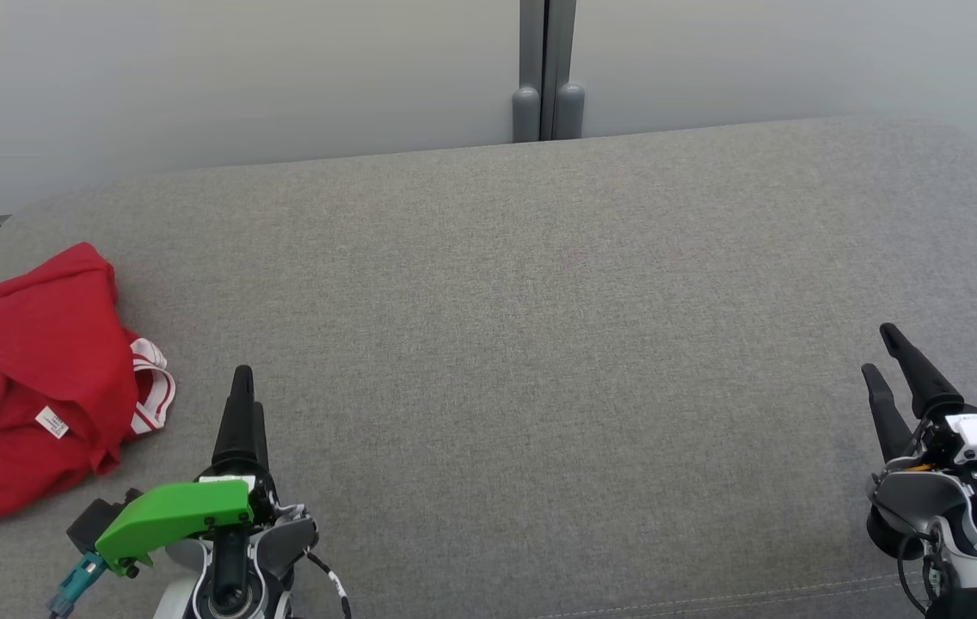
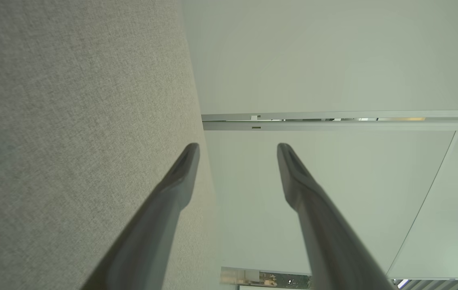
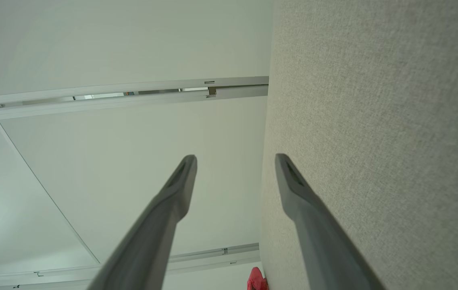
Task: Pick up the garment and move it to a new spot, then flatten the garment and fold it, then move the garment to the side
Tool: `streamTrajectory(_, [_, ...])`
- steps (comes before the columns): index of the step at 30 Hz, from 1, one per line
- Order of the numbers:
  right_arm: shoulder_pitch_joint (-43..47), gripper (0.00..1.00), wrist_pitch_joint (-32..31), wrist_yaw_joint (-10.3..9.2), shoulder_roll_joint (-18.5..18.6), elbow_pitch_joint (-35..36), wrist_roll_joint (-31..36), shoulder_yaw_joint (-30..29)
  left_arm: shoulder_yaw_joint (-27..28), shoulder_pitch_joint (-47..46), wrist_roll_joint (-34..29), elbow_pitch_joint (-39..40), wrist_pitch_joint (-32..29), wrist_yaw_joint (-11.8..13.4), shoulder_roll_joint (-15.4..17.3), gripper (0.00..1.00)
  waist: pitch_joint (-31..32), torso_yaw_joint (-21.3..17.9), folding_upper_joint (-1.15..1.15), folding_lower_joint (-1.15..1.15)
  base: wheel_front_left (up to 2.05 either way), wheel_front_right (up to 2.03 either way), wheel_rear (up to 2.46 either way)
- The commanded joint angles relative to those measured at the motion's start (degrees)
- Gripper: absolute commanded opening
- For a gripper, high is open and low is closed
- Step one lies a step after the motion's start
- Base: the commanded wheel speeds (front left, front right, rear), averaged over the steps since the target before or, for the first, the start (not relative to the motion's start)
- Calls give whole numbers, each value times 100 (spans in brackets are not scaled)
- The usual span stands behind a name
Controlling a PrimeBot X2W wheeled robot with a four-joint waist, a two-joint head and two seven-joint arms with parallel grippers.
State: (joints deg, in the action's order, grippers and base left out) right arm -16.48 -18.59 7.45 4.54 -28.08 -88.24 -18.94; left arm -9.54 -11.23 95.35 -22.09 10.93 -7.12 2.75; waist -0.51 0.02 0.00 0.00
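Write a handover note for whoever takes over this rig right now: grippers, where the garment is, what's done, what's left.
The left gripper is open and empty, near the garment.
The right gripper is open and empty, at the far right of the grey cushion.
The garment lies crumpled at the cushion's left edge, not held.
Done: nothing visible. Left: pick up, relocate, flatten, fold, move aside.

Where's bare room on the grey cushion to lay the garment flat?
Bare: the whole middle of the grey cushion, between left gripper and right gripper, back to the far edge by the wall. Crowded: the left edge, where the red garment lies bunched.
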Motion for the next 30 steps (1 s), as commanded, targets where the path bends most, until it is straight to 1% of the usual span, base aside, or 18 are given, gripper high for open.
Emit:
streamTrajectory(1, [-95, 100, 54, 1, 76, 142, 52, 44, 16, -192, -56, 129, 2, -16, 19, 100, 0, 0, 0, 0, 0, 0, 0])
streamTrajectory(6, [-53, 100, 333, 2, 143, 278, 275, 275, 21, -222, -191, 260, 47, -19, 61, 100, 0, -2, 0, 0, 0, 0, 0])
streamTrajectory(9, [-44, 100, 484, 2, 203, 356, 503, 416, 7, -239, -382, 330, 81, -20, 115, 100, 2, -3, 0, 0, 0, 0, 0])
streamTrajectory(12, [-44, 100, 616, 2, 241, 477, 839, 497, 65, -259, -675, 407, 99, -21, 140, 100, 4, -2, 0, 0, 0, 0, 0])
streamTrajectory(16, [-14, 100, 780, 2, 248, 672, 1371, 585, 226, -272, -1083, 479, 120, -23, 80, 100, 10, 2, 0, 0, 0, 0, 0])
streamTrajectory(20, [19, 100, 976, 2, 268, 918, 2007, 710, 337, -301, -1801, 663, 140, -25, 66, 100, 17, 6, 0, 0, 0, 0, 0])
streamTrajectory(30, [104, 100, 1339, 2, 368, 1415, 3496, 1052, 331, -309, -3358, 959, 185, -23, 152, 100, 29, 2, 0, 0, 0, 0, 0])
